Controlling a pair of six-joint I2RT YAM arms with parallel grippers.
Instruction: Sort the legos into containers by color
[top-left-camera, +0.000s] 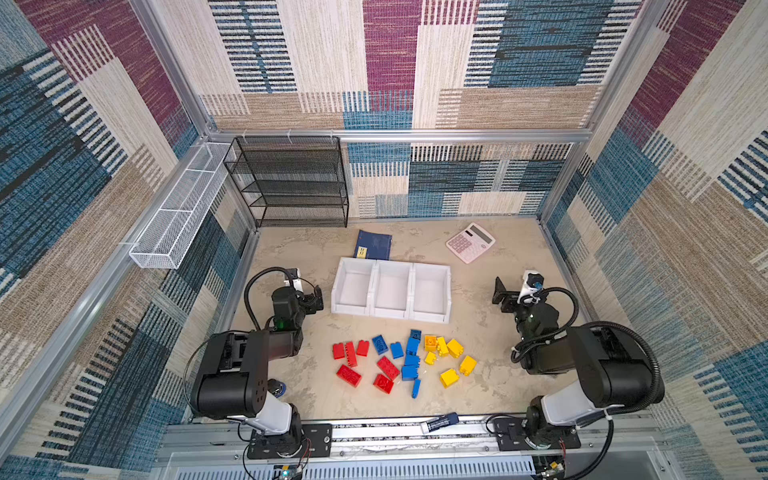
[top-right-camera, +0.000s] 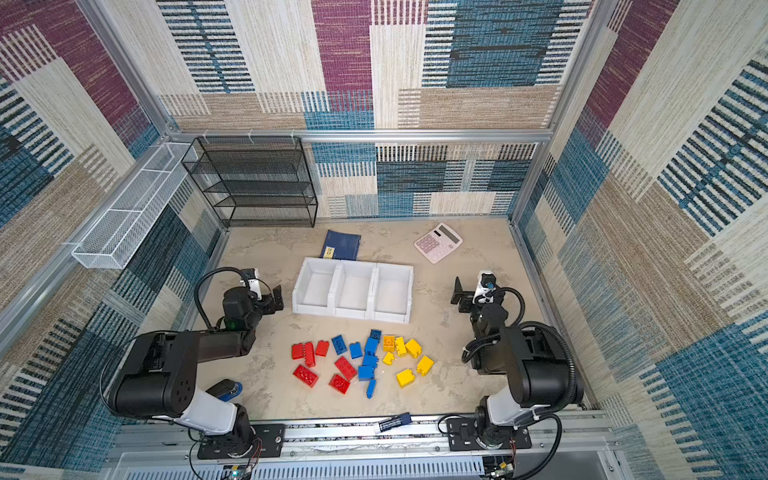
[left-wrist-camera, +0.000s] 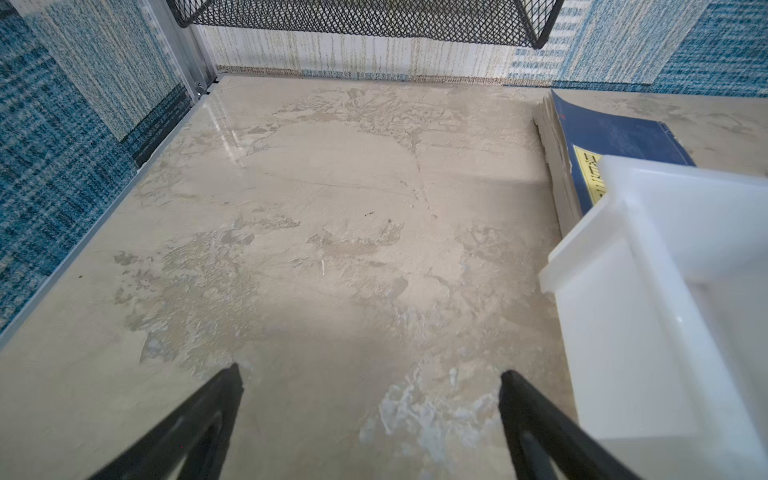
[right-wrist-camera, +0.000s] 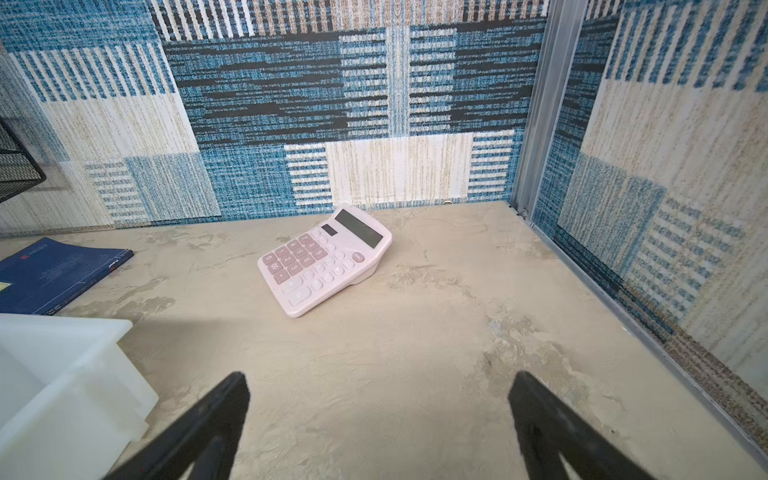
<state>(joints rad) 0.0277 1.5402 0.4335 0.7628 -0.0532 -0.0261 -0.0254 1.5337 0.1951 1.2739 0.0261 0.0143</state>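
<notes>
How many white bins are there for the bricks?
3, joined side by side in one row: the left bin, the middle bin and the right bin. All are empty, and none looks hidden.

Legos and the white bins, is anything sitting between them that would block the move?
Nothing visible. Only bare table separates the legos from the bins, whose low front lips face the pile. The booklet and calculator lie behind the bins, out of the path.
</notes>
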